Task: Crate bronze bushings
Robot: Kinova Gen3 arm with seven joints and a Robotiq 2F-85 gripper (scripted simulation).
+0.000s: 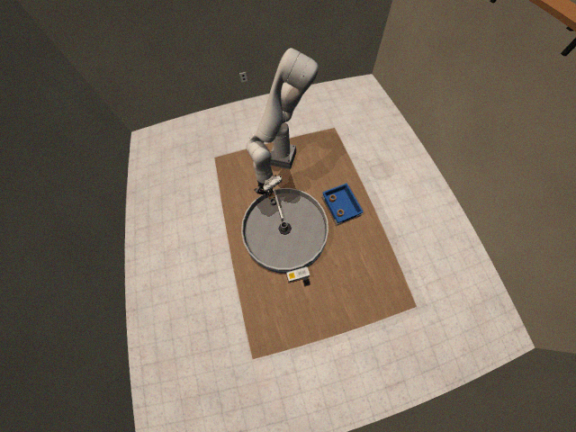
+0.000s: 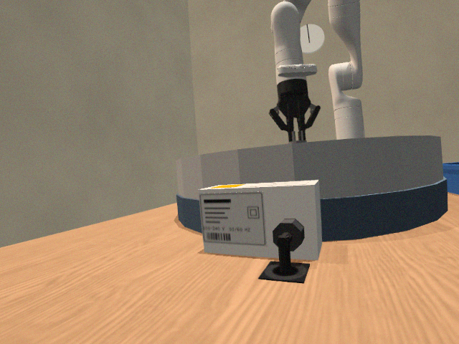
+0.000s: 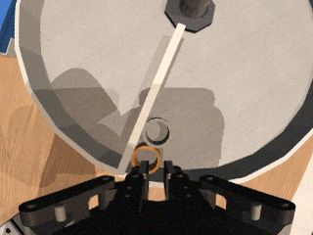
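My gripper (image 1: 265, 191) (image 2: 297, 137) (image 3: 156, 170) points down at the arm-side edge of the turning table (image 1: 297, 248) (image 2: 370, 166) (image 3: 254, 73). Its fingers are nearly together, with a narrow empty gap. A bronze bushing (image 3: 133, 158) lies on the turning table by the rim, just ahead and left of the fingertips in the wrist view. A steel bushing (image 1: 273, 202) (image 3: 157, 143) stands beside it, farther inward. Two bronze bushings (image 1: 332, 198) (image 1: 340, 212) lie in the blue crate (image 1: 349, 201) (image 2: 451, 179) (image 3: 7, 29).
A pale bar (image 1: 279, 205) (image 3: 156, 83) runs from the dark centre hub (image 1: 283, 228) (image 3: 201, 22) to the rim, close beside both bushings. The table has a raised rim all round. A white box (image 1: 297, 274) (image 2: 292, 203) stands at its far side from the arm.
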